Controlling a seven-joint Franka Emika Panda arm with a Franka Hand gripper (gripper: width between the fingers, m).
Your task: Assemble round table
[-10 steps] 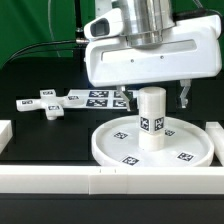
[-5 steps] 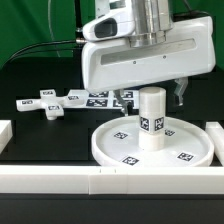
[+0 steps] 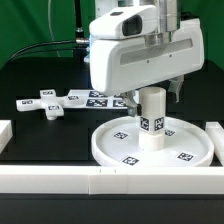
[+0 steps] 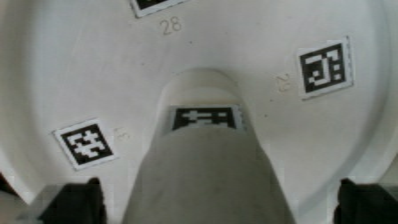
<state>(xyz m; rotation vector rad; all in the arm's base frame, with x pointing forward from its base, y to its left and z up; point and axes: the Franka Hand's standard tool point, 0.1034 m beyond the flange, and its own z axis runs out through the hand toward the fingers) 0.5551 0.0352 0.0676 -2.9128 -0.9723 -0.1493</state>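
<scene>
One relation decides your next move: the leg stands straight under the hand, its long axis vertical.

Work outward from the camera in the exterior view. Nearest runs the long white border rail (image 3: pixel 60 180). Just behind it the large white rimmed round plastic disc (image 3: pixel 105 150) lies flat on the black table (image 3: pixel 40 135). The short white plastic cylinder leg (image 3: pixel 151 122) stands upright on the middle of that disc, a square tag facing the camera.

Directly above it hangs the arm's white two-finger gripper (image 3: pixel 153 97), jaws spread wide and holding nothing. One dark finger (image 3: pixel 127 99) shows on each side of the leg's top, both apart from it. The wrist view agrees: the leg (image 4: pixel 205 150) runs down between the two fingertips (image 4: pixel 71 203) to the disc (image 4: pixel 71 60), centred in the gap.

So you probably need only a further turn of the hand about the leg's axis, with no sideways correction, then a squeeze across its round wall. Whether the leg is already seated fast in the disc, you cannot tell from here.

Farther back, towards the exterior view's left, the flat white cross-shaped plastic piece (image 3: pixel 45 104) lies on the table well apart from the hand, with the marker board (image 3: pixel 100 97) just beside it.
</scene>
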